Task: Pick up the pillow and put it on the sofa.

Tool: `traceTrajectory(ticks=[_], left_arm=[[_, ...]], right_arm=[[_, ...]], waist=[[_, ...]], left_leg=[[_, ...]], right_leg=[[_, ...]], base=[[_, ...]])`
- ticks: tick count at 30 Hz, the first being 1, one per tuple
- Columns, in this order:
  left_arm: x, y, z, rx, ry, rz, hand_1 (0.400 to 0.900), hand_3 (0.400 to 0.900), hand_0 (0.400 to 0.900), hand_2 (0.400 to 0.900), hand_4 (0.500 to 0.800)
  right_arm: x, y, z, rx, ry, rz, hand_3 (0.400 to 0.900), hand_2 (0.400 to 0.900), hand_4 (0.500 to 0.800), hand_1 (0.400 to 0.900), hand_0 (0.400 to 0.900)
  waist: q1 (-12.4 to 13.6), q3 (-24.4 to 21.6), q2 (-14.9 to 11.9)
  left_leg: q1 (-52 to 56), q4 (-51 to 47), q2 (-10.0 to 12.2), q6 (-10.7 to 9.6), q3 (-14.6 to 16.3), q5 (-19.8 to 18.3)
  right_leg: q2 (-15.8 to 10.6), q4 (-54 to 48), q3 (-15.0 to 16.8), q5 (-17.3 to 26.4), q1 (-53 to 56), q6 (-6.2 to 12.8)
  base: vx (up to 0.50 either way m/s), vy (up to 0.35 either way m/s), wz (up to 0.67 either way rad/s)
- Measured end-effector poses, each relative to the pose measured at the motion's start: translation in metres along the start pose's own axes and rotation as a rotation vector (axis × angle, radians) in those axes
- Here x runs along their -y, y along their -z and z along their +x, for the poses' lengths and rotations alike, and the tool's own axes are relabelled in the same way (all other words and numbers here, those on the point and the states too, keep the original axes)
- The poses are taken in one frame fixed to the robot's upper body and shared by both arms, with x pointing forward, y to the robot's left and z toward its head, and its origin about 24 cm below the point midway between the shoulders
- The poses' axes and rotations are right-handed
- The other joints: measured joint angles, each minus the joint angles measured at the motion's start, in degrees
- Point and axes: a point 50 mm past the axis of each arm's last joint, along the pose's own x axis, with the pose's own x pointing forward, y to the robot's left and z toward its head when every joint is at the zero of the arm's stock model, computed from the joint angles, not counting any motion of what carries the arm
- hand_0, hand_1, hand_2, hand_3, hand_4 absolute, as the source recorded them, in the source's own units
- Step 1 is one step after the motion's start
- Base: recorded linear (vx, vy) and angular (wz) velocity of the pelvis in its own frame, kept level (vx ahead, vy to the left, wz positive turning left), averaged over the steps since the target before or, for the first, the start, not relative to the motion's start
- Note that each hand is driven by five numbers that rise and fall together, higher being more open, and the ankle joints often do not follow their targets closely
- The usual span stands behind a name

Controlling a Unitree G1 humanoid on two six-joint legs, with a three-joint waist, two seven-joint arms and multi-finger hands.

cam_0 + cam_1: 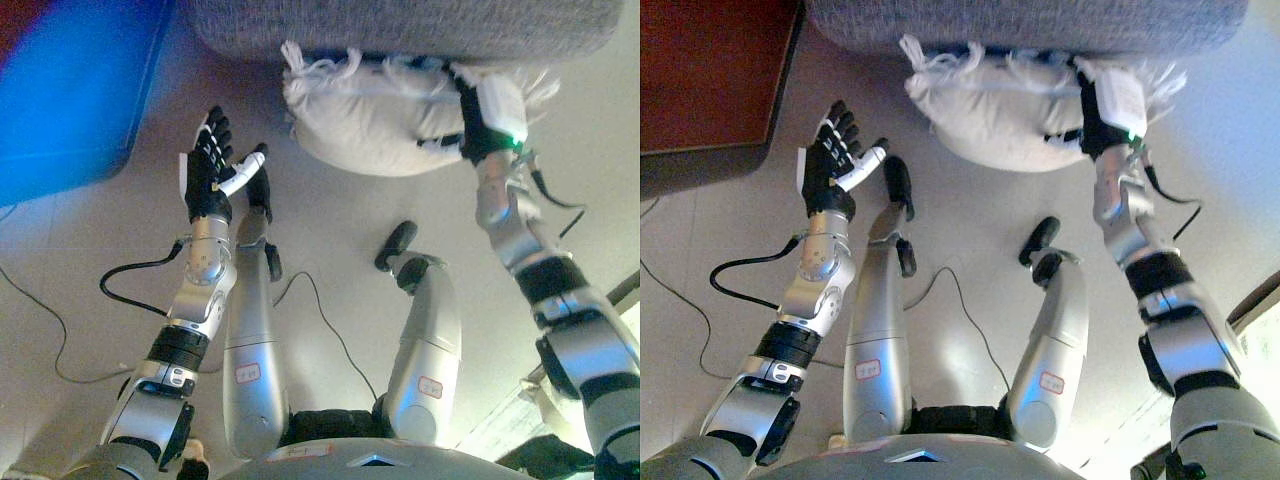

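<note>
One pillow [380,120]; right hand [478,125] open; one sofa [400,25].

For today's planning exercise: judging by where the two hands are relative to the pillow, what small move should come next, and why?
Probably close the right hand on the pillow. That hand is open and already on it, while the left hand is apart from the pillow, which lies on the floor against the sofa.

Pale beige glossy tile floor [970,200] spread below both hands, w/ bright light pooled low, well beneath right hand [1102,115]. Grey woven-fabric sofa [1020,20] ran across top, just above right hand. Dark red-brown wooden panel [710,75], dark-edged, sat left of left hand [830,160], near it.
</note>
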Motion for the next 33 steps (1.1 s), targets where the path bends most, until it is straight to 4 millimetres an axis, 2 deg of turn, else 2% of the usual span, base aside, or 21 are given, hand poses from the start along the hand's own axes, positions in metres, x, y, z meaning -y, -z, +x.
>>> traceTrajectory(ticks=[6,7,8,12,15,23,26,33], left_arm=[[-0.003,-0.006,0.002,0.018,0.008,0.013,0.9,0.9,0.9,0.9,0.8],[-0.003,-0.006,0.002,0.015,0.007,0.007,0.9,0.9,0.9,0.9,0.8],[-0.003,-0.005,0.001,0.01,0.009,0.003,0.9,0.9,0.9,0.9,0.8],[-0.001,-0.003,0.0,-0.001,0.033,-0.003,0.9,0.9,0.9,0.9,0.8],[0.007,-0.002,-0.001,-0.008,0.073,0.0,0.9,0.9,0.9,0.9,0.8],[0.011,-0.01,0.005,0.019,0.079,-0.01,0.9,0.9,0.9,0.9,0.8],[0.006,-0.012,0.008,0.025,0.054,-0.016,0.9,0.9,0.9,0.9,0.8],[0.003,-0.003,0.006,-0.007,0.01,-0.023,0.9,0.9,0.9,0.9,0.8]], right_arm=[[0.014,-0.009,0.024,-0.028,0.017,-0.029,0.9,0.9,0.8,0.9,0.9],[0.015,-0.01,0.026,-0.036,0.007,-0.03,0.551,0.551,0.591,0.551,0.551],[0.016,-0.01,0.028,-0.046,-0.007,-0.024,0.4,0.4,0.5,0.4,0.4],[0.022,-0.012,0.038,-0.09,-0.076,0.038,0.4,0.4,0.5,0.4,0.4],[0.023,-0.008,0.039,-0.12,-0.088,0.096,0.4,0.4,0.5,0.4,0.4],[0.018,-0.021,0.037,-0.071,-0.141,0.189,0.4,0.4,0.5,0.4,0.4],[0.007,-0.036,0.027,0.01,-0.166,0.228,0.4,0.4,0.5,0.4,0.4],[-0.025,-0.028,-0.008,0.013,-0.204,0.33,0.4,0.4,0.5,0.4,0.4]], waist=[[0.88,-0.02,0.04],[0.97,-0.02,0.04],[1.17,-0.02,0.03],[1.48,-0.03,0.01],[2.2,-0.05,-0.02],[1.99,0.14,-0.63],[0.34,0.22,-1.33],[0.45,0.14,-2.05]], left_leg=[[-5.44,3.46,-0.21,-0.22,-1.56,-0.54],[-5.63,3.54,-0.22,-0.21,-1.58,-0.53],[-5.84,3.57,-0.44,-0.21,-1.75,-0.52],[-6.28,2.93,-0.89,-0.24,-2.66,-0.52],[-6.41,2.31,-1.04,-0.39,-2.77,-0.34],[-6.76,1.13,-0.96,-0.44,-3.17,0.32],[-5.46,0.89,-1.05,-0.51,-3.53,0.38],[3.88,-4.38,-0.82,-0.07,-2.1,0.92]], right_leg=[[-0.4,2.66,-0.12,-0.63,-4.28,-0.37],[-0.62,2.79,-0.04,-0.63,-4.58,-0.37],[-0.76,2.96,-0.03,-0.63,-4.75,-0.36],[-0.79,2.76,-0.4,-0.64,-4.83,-0.35],[-0.78,2.17,-0.82,-0.64,-4.83,-0.35],[-0.01,0.14,-2.15,-0.4,-4.25,0.07],[0.38,-0.97,-2.32,-0.1,-2.29,0.48],[1.44,-5.85,-2.32,1.06,5.99,1.29]], base=[[0.01,0.009,0.05],[0.02,-0.007,0.05],[0.03,-0.006,0.04],[0.03,-0.004,0.05],[0.01,-0.001,0.01],[0.0,0.004,-0.02],[-0.04,0.022,-0.04],[-0.03,0.034,-0.07]])
